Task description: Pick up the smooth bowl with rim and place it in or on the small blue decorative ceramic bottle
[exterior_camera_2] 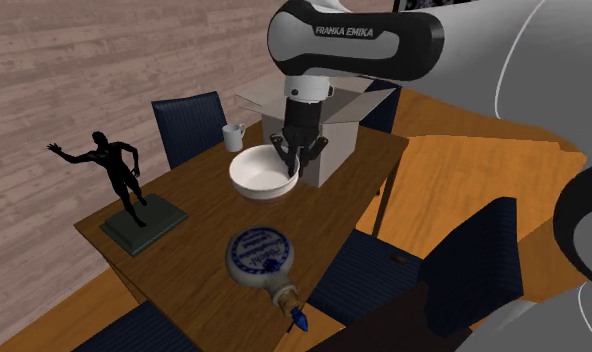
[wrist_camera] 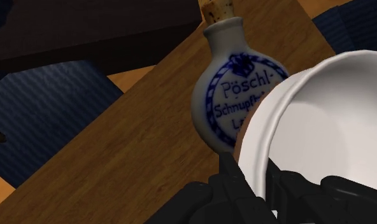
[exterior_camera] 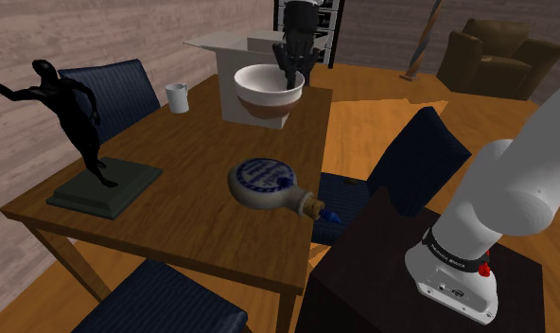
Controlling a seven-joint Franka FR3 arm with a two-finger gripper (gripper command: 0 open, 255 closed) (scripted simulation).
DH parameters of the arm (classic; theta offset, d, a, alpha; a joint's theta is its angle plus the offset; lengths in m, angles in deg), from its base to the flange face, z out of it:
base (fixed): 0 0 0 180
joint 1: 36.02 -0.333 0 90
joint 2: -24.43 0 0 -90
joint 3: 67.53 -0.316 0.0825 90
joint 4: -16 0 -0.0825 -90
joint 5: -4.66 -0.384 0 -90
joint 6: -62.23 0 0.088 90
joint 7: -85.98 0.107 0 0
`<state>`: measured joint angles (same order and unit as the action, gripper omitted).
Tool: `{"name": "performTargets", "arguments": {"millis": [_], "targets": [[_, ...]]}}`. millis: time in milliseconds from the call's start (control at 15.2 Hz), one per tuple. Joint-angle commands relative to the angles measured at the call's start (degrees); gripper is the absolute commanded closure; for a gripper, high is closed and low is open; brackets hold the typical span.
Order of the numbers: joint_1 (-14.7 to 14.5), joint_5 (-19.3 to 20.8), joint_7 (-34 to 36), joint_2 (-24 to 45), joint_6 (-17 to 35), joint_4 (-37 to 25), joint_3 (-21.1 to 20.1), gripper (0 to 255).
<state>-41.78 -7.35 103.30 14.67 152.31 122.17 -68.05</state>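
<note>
One blue-printed corked bottle lies flat near the close edge of the table. Farther back, the tool has its fingers pinched on the rim of the white bowl, holding it in front of the box, with a mug off to the shoulder view's left.

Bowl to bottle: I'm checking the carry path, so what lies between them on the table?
Nothing. The table between the bowl and the bottle is bare wood, as the second exterior view and the shoulder view both show.
</note>
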Motion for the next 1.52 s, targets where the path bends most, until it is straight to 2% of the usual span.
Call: {"name": "performTargets", "arguments": {"millis": [0,330,1320,1452], "targets": [[-0.94,-0.53,2.1,-2.73,0.97,3.21,-1.3,255],[-3.1,-2.13,7.08,-7.67,1.81,7.85,-4.54,255],[-3.27,-2.77,4.73,-7.5,13.61,19.69,-5.13,255],[-3.27,-2.77,4.73,-7.5,13.61,19.69,-5.13,255]]}}
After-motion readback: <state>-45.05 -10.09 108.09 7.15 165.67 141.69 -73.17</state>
